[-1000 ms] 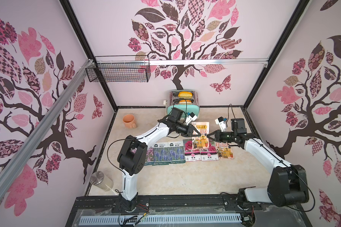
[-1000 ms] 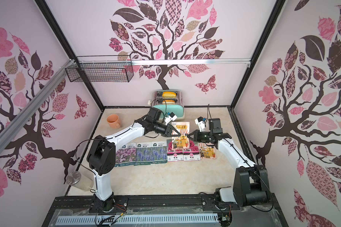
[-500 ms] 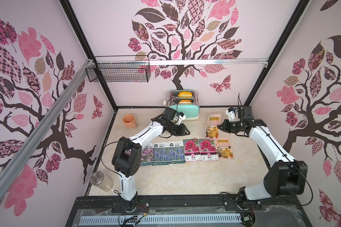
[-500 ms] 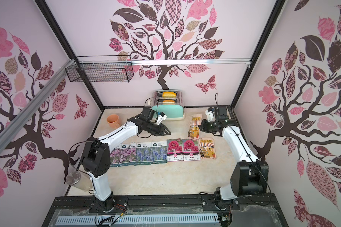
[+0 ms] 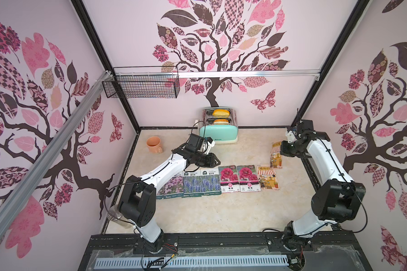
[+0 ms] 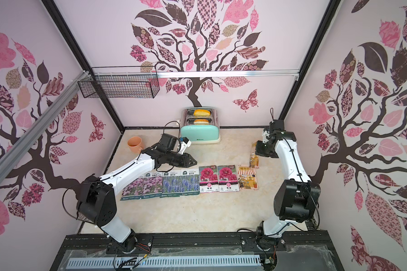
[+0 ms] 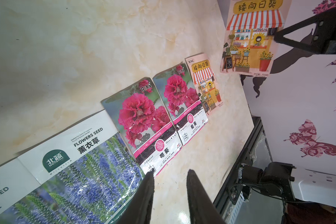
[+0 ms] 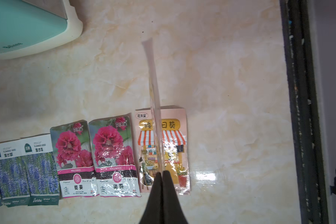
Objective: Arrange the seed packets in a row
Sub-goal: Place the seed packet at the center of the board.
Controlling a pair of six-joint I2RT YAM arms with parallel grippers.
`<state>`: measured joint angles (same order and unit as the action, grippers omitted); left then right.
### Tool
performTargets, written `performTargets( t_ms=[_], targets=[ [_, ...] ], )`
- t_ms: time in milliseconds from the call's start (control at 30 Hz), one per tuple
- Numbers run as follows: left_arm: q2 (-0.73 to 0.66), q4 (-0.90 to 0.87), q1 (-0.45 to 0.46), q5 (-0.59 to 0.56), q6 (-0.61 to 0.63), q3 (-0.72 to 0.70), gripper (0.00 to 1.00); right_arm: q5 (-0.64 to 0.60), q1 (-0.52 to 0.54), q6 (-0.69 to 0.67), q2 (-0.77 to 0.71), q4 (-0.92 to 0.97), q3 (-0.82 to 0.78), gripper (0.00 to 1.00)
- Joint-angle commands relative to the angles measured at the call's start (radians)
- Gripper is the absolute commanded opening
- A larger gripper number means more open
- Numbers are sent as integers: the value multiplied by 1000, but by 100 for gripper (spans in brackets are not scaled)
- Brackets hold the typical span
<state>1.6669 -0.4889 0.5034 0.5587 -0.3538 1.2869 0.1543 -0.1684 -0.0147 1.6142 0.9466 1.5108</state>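
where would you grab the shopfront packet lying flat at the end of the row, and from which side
Its free long edge, the one away from the nearest magenta packet, coming down from above on the right arm's side. The flat shopfront packet lies face up on the table, so probably only an edge can be pinched, and that neighbour crowds the other long edge.

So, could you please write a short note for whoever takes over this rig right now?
Left gripper: open, empty, above the row's middle.
Right gripper: shut on one flat glossy orange shopfront seed packet, held off the beige marbled table behind the row.
Done: seven packets in a row: pink-purple flower pair, blue lavender pair, magenta bloom pair, lying orange shopfront packet.
Left: lay the held packet beside the lying orange one.
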Motion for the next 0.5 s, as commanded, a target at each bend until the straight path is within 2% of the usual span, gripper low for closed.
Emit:
performTargets(
  t_ms=[0,467],
  targets=[
    [-27,59,-3,41,10,-22,31,-73,-19,-36,-23,37,-5,0],
    [-41,137,-3,81,-7,-87,30,-246,-103,-64,-21,27,-29,0]
  ],
)
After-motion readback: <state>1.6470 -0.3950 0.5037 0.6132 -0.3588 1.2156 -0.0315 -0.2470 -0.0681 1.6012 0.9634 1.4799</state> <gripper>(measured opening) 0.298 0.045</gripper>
